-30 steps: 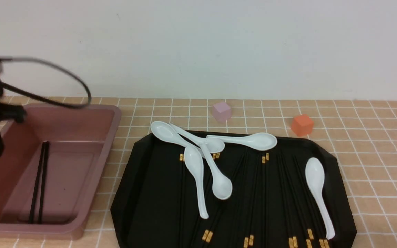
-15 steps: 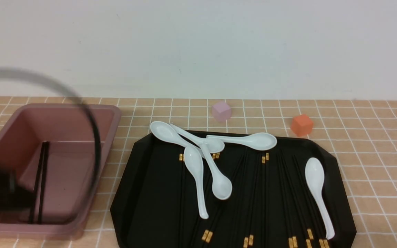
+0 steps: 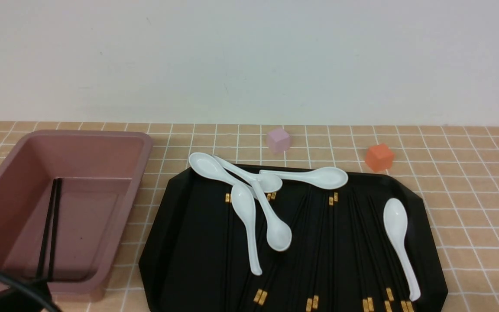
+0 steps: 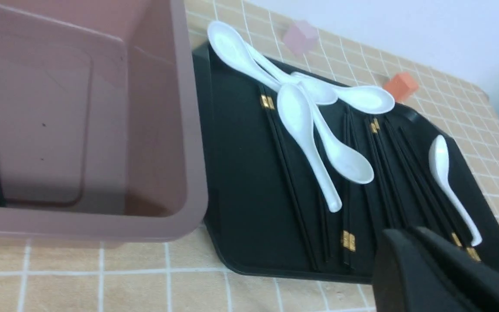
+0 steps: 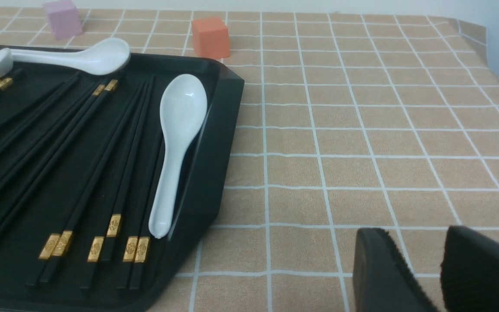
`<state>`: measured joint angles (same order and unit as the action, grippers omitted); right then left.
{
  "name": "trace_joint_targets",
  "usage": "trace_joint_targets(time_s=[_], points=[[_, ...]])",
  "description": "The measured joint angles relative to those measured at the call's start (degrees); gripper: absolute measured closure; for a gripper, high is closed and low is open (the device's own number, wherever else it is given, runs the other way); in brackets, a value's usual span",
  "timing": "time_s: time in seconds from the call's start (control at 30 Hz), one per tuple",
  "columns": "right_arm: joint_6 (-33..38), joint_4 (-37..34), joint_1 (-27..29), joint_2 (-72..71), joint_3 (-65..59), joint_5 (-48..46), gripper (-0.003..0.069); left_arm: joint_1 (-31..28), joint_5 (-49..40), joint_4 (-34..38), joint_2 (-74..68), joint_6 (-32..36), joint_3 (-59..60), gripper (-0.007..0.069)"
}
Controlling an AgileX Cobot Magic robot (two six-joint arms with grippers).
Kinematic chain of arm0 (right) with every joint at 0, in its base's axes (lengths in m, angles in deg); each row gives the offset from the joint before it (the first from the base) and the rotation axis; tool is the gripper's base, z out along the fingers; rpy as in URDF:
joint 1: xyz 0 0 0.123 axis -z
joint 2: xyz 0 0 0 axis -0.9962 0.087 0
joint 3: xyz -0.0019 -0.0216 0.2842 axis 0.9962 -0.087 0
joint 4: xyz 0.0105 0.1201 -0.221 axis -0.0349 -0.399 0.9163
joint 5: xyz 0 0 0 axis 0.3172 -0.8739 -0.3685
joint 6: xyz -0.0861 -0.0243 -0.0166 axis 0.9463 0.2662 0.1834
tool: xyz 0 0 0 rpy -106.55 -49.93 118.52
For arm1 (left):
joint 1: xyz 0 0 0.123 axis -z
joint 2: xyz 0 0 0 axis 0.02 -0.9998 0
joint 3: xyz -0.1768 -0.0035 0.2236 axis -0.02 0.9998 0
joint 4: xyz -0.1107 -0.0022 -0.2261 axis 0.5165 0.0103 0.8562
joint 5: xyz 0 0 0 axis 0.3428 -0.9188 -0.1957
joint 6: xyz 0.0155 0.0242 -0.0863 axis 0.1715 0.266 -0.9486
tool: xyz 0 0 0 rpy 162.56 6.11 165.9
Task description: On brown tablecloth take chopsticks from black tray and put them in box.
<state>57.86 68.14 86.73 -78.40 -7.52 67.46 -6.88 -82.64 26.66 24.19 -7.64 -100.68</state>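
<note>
Chopsticks lie mostly on the black tray, and one pair lies in the box.

The tablecloth, tan with a white grid, covers the whole counter. The tray takes up the middle and near part of it. The box stands just beside the tray at its 9 o'clock, and the wrist view shows the two rims close together.

The left hand hangs off the box's 6 o'clock edge with its fingers pressed together and nothing between them. The right hand is over bare cloth at the tray's 4 o'clock. A narrow gap shows between its fingers, and it is empty.

Five white spoons cross one another at the tray's 11 to 12 o'clock. The bowl of one pokes over the rim. A sixth spoon lies alone near 3 o'clock.

The tray's chopsticks run roughly from 12 to 6 o'clock, and several pass under the spoons. Most have their gold bands at the 6 o'clock end, a few at 12. The pair in the box lies side by side along its 9 o'clock wall.

A lilac cube sits beyond the tray at 12 o'clock, and an orange cube at 1 o'clock.
</note>
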Motion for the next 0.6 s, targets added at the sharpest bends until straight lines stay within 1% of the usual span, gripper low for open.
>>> trace_joint_targets(time_s=[0.1, 0.23, 0.37, 0.5, 0.53, 0.6], points=[[0.0, 0.0, 0.0, 0.0, 0.0, 0.0, 0.0419, 0.0, 1.5, -2.5, 0.5, 1.7, 0.2, 0.0637], [0.0, 0.0, 0.0, 0.0, 0.0, 0.0, 0.0419, 0.0, 6.5, -7.0, 0.5, 5.1, 0.2, 0.0637], [0.0, 0.0, 0.0, 0.0, 0.0, 0.0, 0.0419, 0.0, 10.3, -9.2, 0.5, 6.0, 0.4, 0.0637], [0.0, 0.0, 0.0, 0.0, 0.0, 0.0, 0.0419, 0.0, 14.0, -9.9, 4.6, 3.0, 3.3, 0.0637], [0.0, 0.0, 0.0, 0.0, 0.0, 0.0, 0.0419, 0.2, 14.6, -10.8, 6.4, 1.5, 4.2, 0.0637], [0.0, 0.0, 0.0, 0.0, 0.0, 0.0, 0.0419, 2.0, 16.1, -14.8, 10.0, -3.4, 6.6, 0.0637]])
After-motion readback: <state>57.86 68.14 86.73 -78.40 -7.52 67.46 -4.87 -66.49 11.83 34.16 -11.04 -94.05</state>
